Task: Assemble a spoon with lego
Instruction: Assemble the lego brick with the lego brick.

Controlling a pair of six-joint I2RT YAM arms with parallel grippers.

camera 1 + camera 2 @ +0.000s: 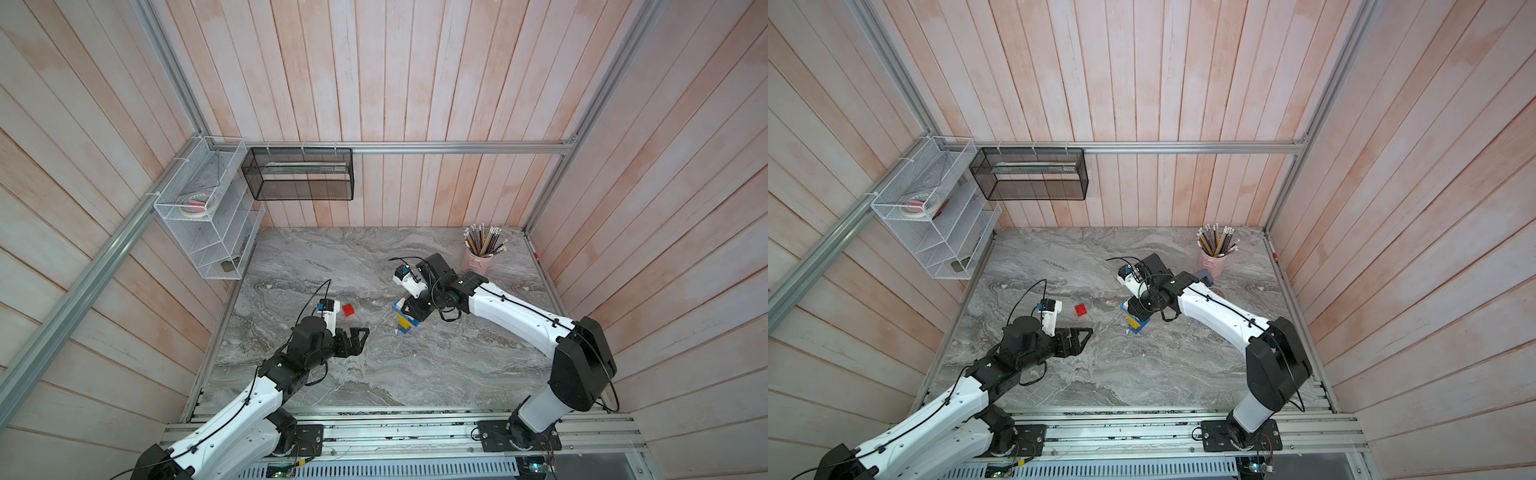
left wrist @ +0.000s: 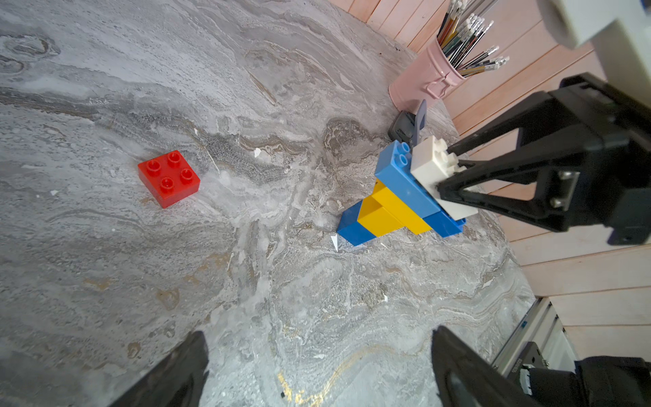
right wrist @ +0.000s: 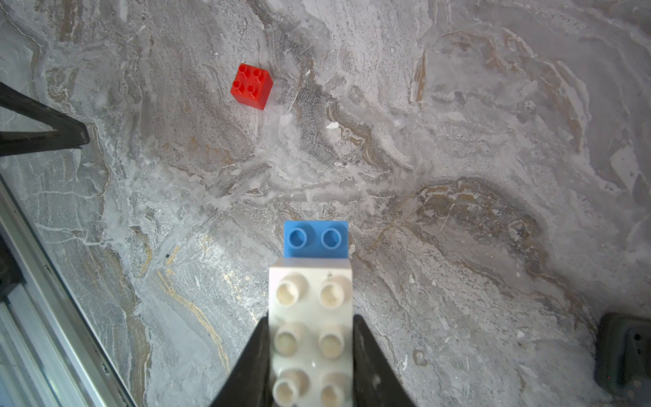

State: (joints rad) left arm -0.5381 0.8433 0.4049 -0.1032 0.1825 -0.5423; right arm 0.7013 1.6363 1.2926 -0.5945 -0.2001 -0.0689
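My right jaws pinch the white brick (image 3: 310, 334) at the head of the spoon (image 2: 398, 201). The stem end is down at the bench (image 2: 281, 317) and the long axis leans. The red brick (image 1: 349, 310) lies flat, studs up, well apart from the spoon on its left-arm side. My left jaws are spread and empty, near the red brick. I reckon the left arm fetches it; the blue studs (image 3: 315, 239) beside the white brick stand bare.

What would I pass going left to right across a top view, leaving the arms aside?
White wire wall rack → small red square lego brick → standing blue, yellow and white lego spoon → pink metal cup of pencils.
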